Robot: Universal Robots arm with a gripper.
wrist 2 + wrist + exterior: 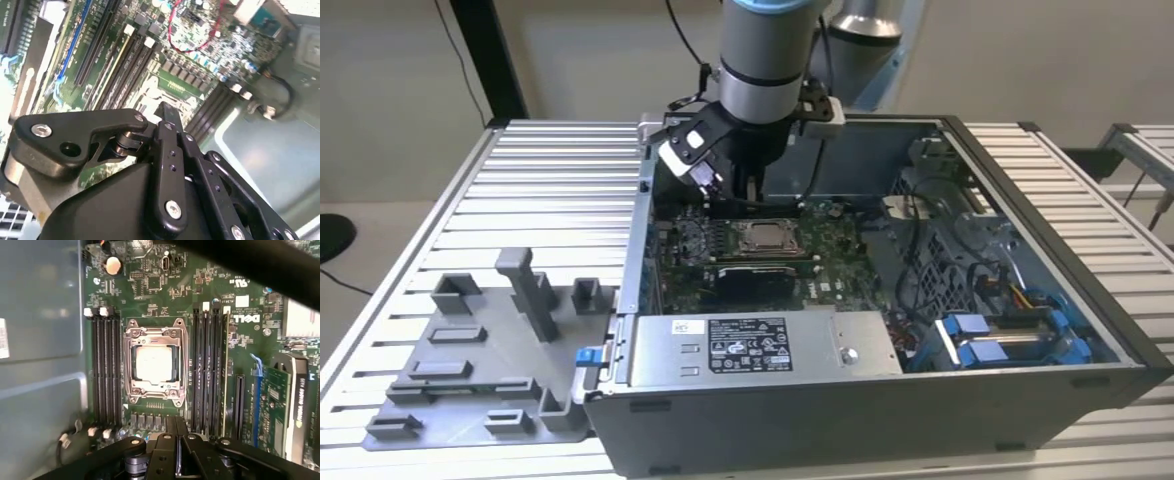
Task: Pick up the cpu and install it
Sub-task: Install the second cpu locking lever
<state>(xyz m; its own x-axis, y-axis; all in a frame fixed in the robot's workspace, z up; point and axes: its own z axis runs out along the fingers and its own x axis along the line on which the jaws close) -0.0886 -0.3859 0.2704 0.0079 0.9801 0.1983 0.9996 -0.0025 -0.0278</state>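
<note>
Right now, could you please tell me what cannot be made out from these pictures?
- Whether the cpu is locked down: the socket frame surrounds it in the first wrist view, latch too small to tell.
- The socket in the second wrist view: the gripper covers most of it.
- The motherboard's far edge in the exterior view: hidden behind the arm.

Label (744, 345) on grey box (861, 335): print illegible.
</note>
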